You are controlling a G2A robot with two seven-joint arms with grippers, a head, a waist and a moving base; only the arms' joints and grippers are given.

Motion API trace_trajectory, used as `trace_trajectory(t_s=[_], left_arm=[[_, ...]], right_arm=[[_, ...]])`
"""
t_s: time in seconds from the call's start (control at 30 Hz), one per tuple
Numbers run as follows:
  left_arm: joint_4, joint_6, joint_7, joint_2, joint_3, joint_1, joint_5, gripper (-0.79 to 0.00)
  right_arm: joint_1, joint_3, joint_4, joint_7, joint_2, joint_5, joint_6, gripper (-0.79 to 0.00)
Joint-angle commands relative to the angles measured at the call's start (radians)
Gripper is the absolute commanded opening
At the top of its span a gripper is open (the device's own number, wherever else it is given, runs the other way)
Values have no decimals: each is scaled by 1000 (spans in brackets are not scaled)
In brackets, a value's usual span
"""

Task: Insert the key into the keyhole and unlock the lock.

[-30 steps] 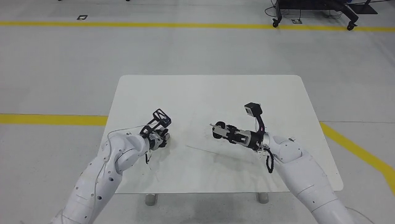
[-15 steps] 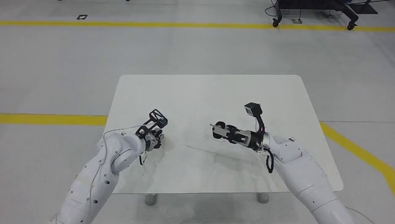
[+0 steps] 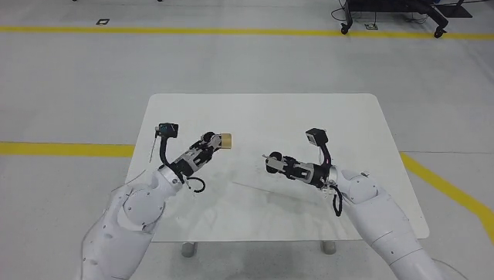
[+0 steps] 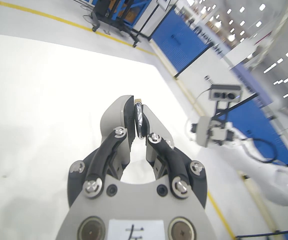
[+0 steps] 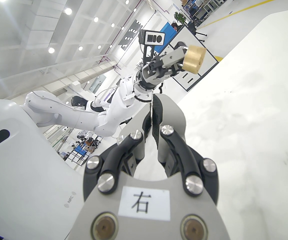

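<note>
A brass padlock [image 3: 225, 140] hangs above the white table [image 3: 309, 114], left of centre. My left gripper [image 3: 211, 143] is shut on its metal shackle [image 4: 139, 122], and a sliver of brass [image 4: 138, 100] shows past the fingertips. The lock's brass body [image 5: 195, 58] faces my right gripper [image 3: 270, 161]. That gripper is level with the lock, a short gap to its right, and is shut on the thin key [image 5: 150, 116]. The key's tip [image 3: 265, 156] points toward the lock. Key and lock are apart.
The table's near right corner [image 3: 417, 230] and front edge lie close under the right arm. A black wheeled rack [image 3: 394, 2] stands on the floor far behind the table. Yellow floor lines [image 3: 62, 149] run past both sides.
The left wrist has turned and swung up, bringing the brass padlock into sight and aiming it toward the right gripper. The right arm has kept still with the key.
</note>
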State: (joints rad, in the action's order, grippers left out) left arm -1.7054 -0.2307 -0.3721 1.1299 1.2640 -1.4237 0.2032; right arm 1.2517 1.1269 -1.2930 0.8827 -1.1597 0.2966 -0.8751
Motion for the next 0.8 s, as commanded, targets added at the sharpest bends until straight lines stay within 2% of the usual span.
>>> trace_trajectory(t_s=[0.0, 0.17, 0.33, 0.5, 0.77], left_arm=[[39, 40, -12, 11, -7, 11, -270, -785], [144, 175, -96, 29, -42, 62, -526, -785], [193, 222, -151, 43, -45, 94, -729, -785], [221, 221, -193, 45, -36, 107, -781, -785], [233, 219, -242, 50, -44, 112, -822, -785]], right_arm=[[0, 0, 0, 0, 0, 0, 0, -785], [-29, -46, -27, -122, -20, -83, 8, -785], [-103, -130, 32, -203, -51, -140, 43, -785], [-169, -209, 81, -228, -81, -146, 47, -785], [-228, -269, 150, -286, -115, -141, -43, -785]])
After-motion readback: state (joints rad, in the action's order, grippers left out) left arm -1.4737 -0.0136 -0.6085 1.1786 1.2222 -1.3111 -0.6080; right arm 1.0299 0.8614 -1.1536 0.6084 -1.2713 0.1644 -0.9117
